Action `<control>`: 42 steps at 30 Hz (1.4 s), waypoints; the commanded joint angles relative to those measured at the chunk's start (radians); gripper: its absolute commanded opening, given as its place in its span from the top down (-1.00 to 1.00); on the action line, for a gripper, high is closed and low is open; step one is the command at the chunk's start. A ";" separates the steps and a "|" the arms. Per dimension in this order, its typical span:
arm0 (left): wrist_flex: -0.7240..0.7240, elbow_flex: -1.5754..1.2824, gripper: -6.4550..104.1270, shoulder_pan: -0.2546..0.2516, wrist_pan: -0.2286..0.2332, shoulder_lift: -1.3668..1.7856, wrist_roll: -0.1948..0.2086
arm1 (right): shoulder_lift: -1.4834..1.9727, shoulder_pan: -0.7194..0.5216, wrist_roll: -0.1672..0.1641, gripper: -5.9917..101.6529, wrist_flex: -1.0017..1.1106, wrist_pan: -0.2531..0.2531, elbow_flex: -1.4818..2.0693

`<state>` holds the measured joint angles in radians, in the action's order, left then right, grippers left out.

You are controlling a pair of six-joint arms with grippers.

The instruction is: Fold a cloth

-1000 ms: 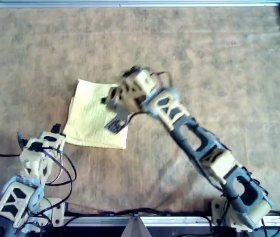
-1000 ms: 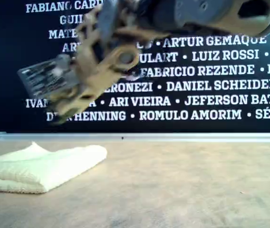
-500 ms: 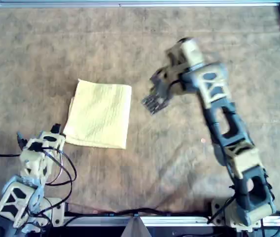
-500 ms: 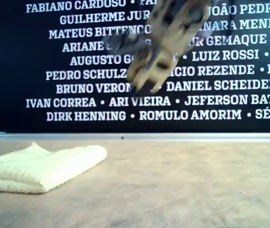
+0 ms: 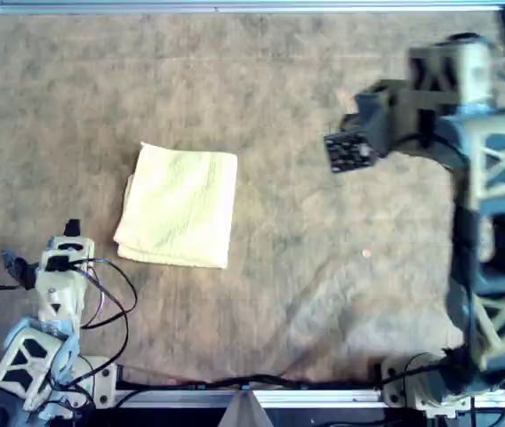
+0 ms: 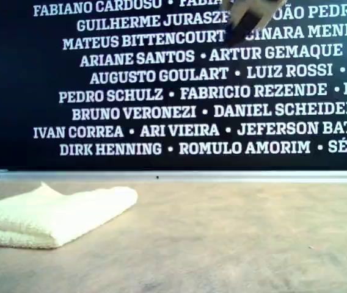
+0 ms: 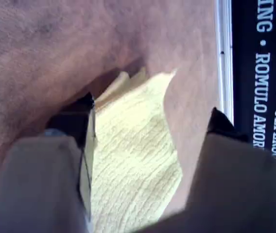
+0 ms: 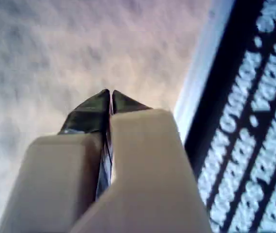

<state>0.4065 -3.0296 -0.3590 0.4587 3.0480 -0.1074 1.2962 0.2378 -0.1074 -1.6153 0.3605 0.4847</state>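
The cloth (image 6: 51, 215) runs off the exterior view's left edge; a blurred arm (image 6: 250, 13) is cut off above.

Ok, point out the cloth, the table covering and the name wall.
cloth (image 5: 180, 206), overhead view, middle of its top layer.
table covering (image 5: 306, 294), overhead view, a bare brown patch.
name wall (image 6: 173, 91), exterior view, black panel with white lettering.

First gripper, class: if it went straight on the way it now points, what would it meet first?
Probably the cloth: my first gripper stands open with the folded fabric lying ahead between its jaws. Depth is unclear.
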 commanded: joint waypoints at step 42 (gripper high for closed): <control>-0.012 0.021 0.31 0.204 -0.245 0.026 0.008 | 1.571 -0.413 -0.127 0.92 1.378 0.000 2.376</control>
<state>0.4065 -3.0235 -0.1810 0.2178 3.0572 -0.0951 2.8363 -0.1795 -0.2362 -0.3359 0.3620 2.8471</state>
